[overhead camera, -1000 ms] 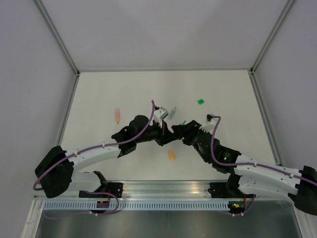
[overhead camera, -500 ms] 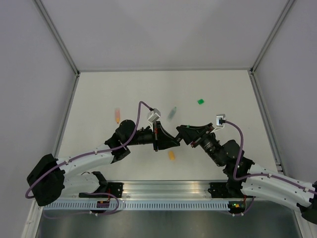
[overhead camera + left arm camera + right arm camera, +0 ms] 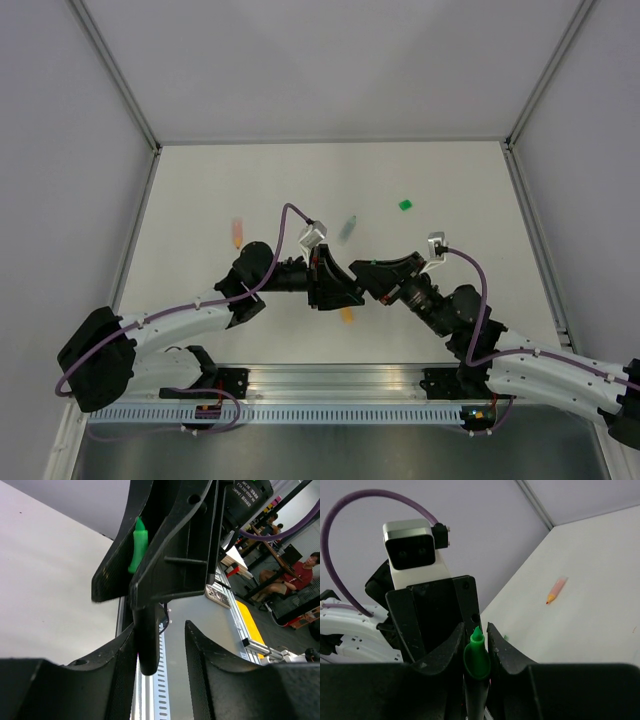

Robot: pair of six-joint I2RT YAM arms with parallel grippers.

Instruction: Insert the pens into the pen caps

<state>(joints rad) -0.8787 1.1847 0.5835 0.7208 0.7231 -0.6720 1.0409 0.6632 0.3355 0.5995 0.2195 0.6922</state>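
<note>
Right gripper (image 3: 476, 631) jaws are clamping the green-tipped pen (image 3: 478, 659), left gripper (image 3: 161, 632) jaws are standing apart facing it.

White arms (image 3: 180, 316), black joints (image 3: 250, 265), purple cables (image 3: 370, 493), silver wrist cameras (image 3: 412, 550).

You have the green-tipped pen (image 3: 476, 660), dark-barrelled, clamped upright between the fingers of the right gripper (image 3: 476, 628), with its green tip pointing up in the right wrist view. In the top view:
- **Pink-orange pen** (image 3: 237, 233): lies flat left of centre, orange end toward the bottom of the frame.
- **Green cap** (image 3: 405, 204): sits alone, upper right of centre.
- **Orange cap** (image 3: 347, 315): lies flat, lower centre.
</note>
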